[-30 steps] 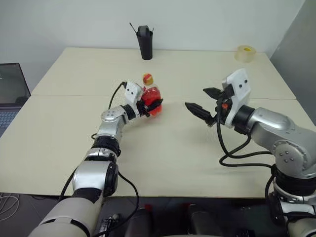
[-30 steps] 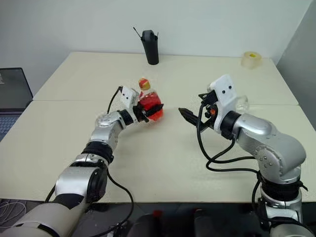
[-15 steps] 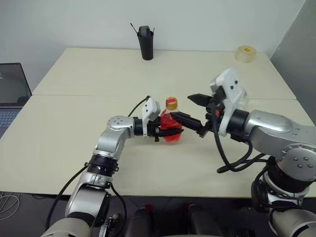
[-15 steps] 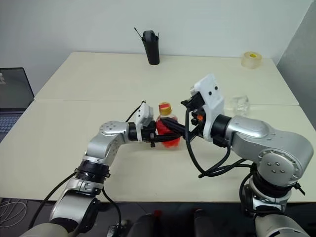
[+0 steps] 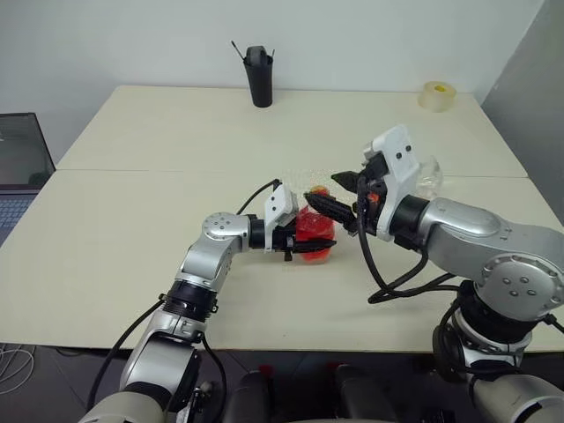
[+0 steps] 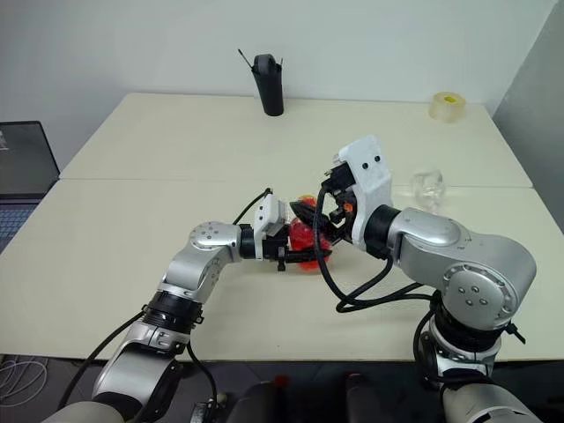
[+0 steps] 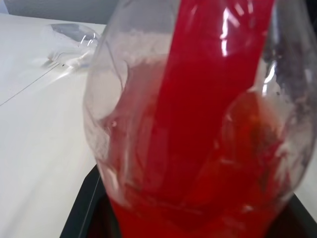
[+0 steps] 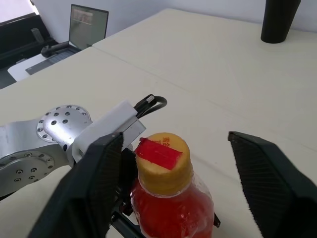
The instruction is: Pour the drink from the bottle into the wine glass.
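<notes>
Near the frame's centre, the left gripper (image 5: pixel 295 241) stays clamped on the bottle (image 5: pixel 314 236), held upright. Its fingers spread, the right gripper (image 8: pixel 173 183) straddles the cap (image 8: pixel 163 155); it should centre, close squarely, then twist while the left holds firm.

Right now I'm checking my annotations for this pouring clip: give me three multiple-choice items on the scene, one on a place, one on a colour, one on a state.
1. Where does the wine glass stand?
A. beside the black holder
B. on the table behind the right arm
C. on the laptop

2. What colour is the drink in the bottle?
A. red-orange
B. green
C. clear

3. How is the bottle right now?
A. lying uncapped
B. in the glass
C. capped, held by the left gripper

Answers:
1 B, the glass shows just past the right arm.
2 A, the left wrist view shows red liquid.
3 C, the yellow cap sits between the right gripper's spread jaws.
</notes>
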You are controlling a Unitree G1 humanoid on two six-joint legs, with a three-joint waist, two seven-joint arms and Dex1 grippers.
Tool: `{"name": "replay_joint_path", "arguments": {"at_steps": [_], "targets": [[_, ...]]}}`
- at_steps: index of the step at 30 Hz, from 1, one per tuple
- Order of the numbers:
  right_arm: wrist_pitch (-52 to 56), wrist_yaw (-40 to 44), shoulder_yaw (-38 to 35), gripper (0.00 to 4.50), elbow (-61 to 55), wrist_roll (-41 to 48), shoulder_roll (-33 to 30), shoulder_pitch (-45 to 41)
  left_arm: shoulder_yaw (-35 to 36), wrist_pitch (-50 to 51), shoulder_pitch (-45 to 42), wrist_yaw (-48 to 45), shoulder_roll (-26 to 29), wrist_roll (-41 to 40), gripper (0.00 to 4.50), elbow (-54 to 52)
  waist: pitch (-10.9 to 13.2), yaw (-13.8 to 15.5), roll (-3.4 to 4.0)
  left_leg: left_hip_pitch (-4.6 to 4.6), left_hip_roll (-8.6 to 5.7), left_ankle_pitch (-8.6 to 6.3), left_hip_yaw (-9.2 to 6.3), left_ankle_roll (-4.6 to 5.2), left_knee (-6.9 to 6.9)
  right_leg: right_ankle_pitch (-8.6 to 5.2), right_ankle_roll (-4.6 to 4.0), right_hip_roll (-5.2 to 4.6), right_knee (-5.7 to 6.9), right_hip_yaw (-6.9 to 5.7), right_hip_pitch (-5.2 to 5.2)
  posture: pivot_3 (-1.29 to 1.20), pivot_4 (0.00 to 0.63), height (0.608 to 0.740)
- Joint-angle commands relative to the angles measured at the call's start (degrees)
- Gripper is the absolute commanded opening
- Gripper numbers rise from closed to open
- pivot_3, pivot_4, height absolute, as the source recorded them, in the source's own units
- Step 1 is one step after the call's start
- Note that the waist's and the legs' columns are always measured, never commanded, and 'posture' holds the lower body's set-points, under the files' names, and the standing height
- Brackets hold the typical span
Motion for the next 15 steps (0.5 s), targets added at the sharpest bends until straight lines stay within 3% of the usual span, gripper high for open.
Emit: {"name": "replay_joint_path", "arguments": {"at_steps": [1,7,11,15], "targets": [[-0.6,0.0,-0.4,2.13,-0.3,-1.2,-0.5,0.5,0.2,-1.5,-0.4,0.4,-0.2,-0.7,2.05,-2.9,0.0,0.0,0.0,0.0,0.0,0.0,0.0,0.0,0.0,0.0,0.0,0.0,0.0,0.01,0.0,0.0,0.15,0.74],[-0.6,0.4,0.3,0.05,0.1,-1.6,-0.4,0.6,0.5,-1.7,-0.1,0.9,0.0,-0.6,1.99,-2.8,0.0,0.0,0.0,0.0,0.0,0.0,-0.01,0.0,-0.01,0.0,0.0,0.0,0.0,-0.01,0.0,0.0,0.15,0.74],[-1.1,1.9,-0.9,0.0,-0.6,-0.6,-0.6,-0.4,0.7,-1.9,-0.1,1.0,0.3,-0.5,1.99,-2.5,0.0,0.0,0.0,0.0,0.0,0.0,0.0,0.0,0.0,0.0,0.0,0.0,-0.01,0.0,0.0,0.0,0.15,0.74],[0.3,3.0,-3.5,0.87,-1.1,1.8,0.5,-2.4,1.0,-2.7,-0.3,1.5,0.5,-0.2,1.99,-1.5,0.0,0.0,0.0,0.0,0.0,0.0,0.0,0.0,-0.01,0.0,0.0,0.0,-0.01,0.0,0.0,0.0,0.15,0.74]]}}
